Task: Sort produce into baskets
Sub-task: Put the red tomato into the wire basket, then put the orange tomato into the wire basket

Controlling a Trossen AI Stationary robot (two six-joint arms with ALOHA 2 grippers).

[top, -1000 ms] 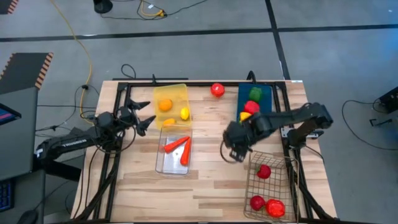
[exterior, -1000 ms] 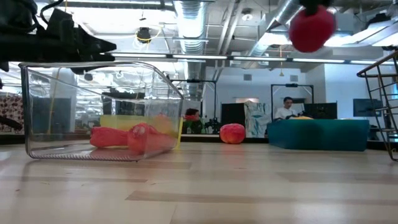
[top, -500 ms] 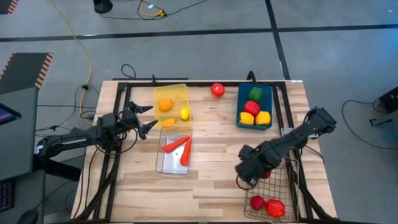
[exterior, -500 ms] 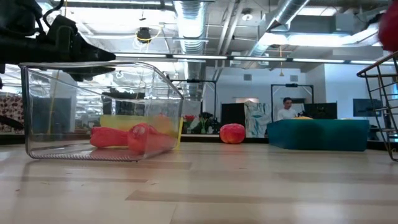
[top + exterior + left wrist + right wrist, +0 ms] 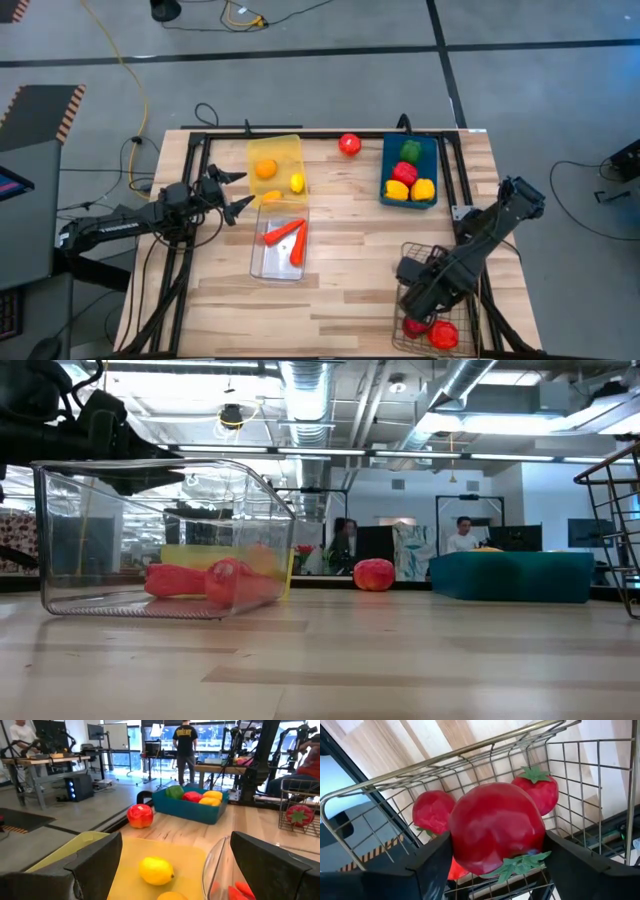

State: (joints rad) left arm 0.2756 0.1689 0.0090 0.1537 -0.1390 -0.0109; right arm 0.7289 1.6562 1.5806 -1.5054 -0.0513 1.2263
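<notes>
Tomato (image 5: 495, 827): being released from the right claw (image 5: 420, 295), over the wire basket (image 5: 412, 262) at the counter's near right.
Handling: looks light, stiff, glossy; likely slippery, best held across its widest part.
Left claw (image 5: 232, 190): spread, empty, by the yellow bin (image 5: 285, 146).

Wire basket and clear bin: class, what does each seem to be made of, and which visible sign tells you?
Wire basket: apparently metal, thin dull grey rods forming an open grid.
Clear bin: probably glossy hard plastic; carrots show through its see-through walls, which catch reflections.
</notes>
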